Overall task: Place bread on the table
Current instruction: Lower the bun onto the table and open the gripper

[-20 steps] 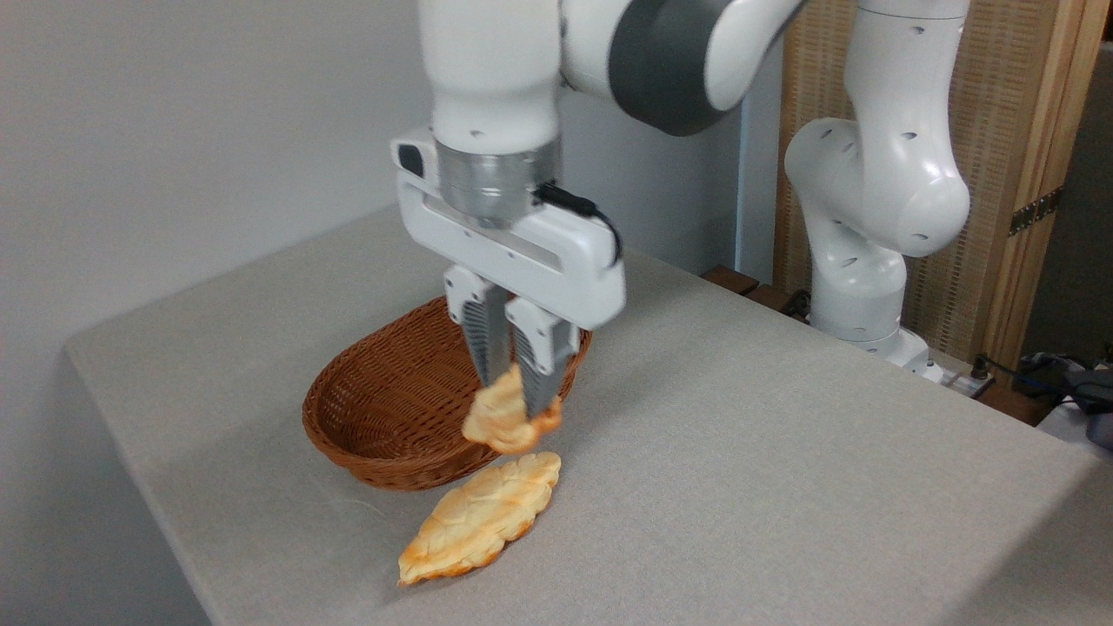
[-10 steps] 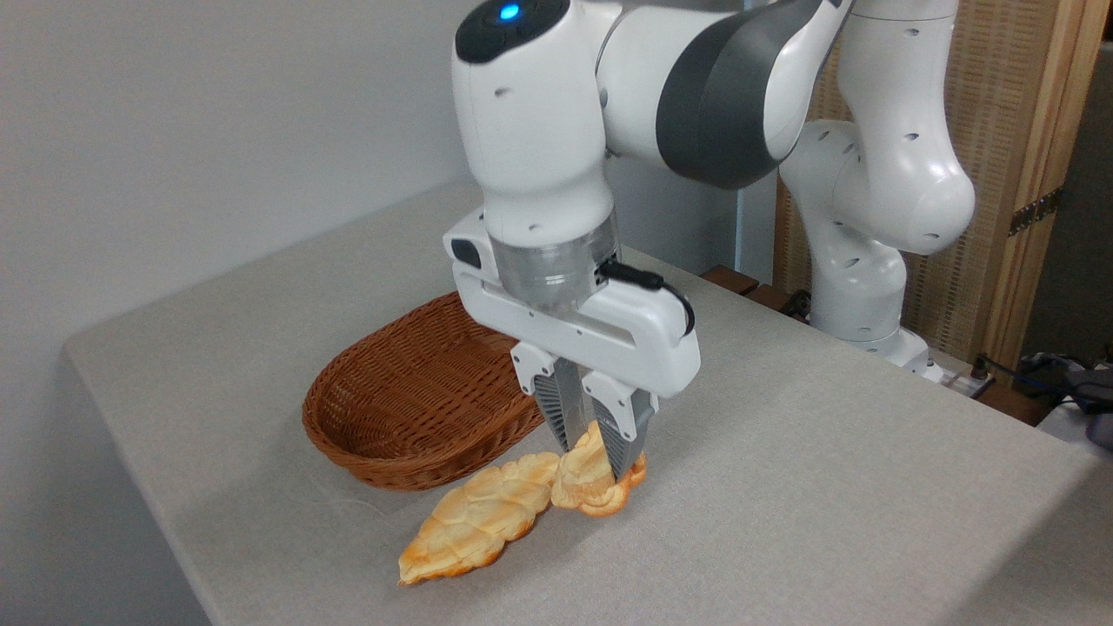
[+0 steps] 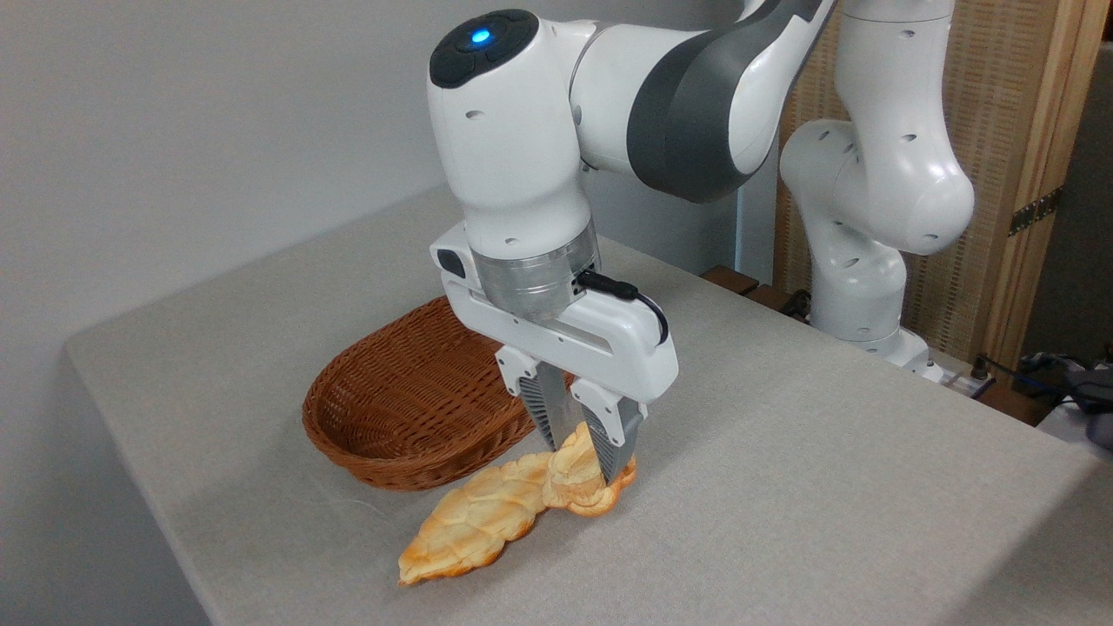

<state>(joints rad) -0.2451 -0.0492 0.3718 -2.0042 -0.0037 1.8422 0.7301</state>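
Grey cloth covered the table (image 3: 783,487), plain and light, with a pale wall behind it and a slatted wooden screen off to the right. And down by the near edge was the action: the white arm had its gripper (image 3: 581,459) pointing straight at the surface, two ribbed fingers (image 3: 613,439) pinching the bread (image 3: 578,482), that small golden bun with the scalloped rim. The bun sat low, its underside at the cloth or just about touching it; from where I stood I could not tell which. Its left side pressed right up against the tip of the long braided bread (image 3: 474,520), which lay flat on the cloth and ran toward the front-left corner. Just behind those two, nearer the left edge, stood the brown wicker basket (image 3: 391,409), nothing showing inside it. A blue light glowed on top of the arm's wrist housing, and a black cable looped along the side of the gripper's body. Back at the far right corner the arm's base rose beside the screen.
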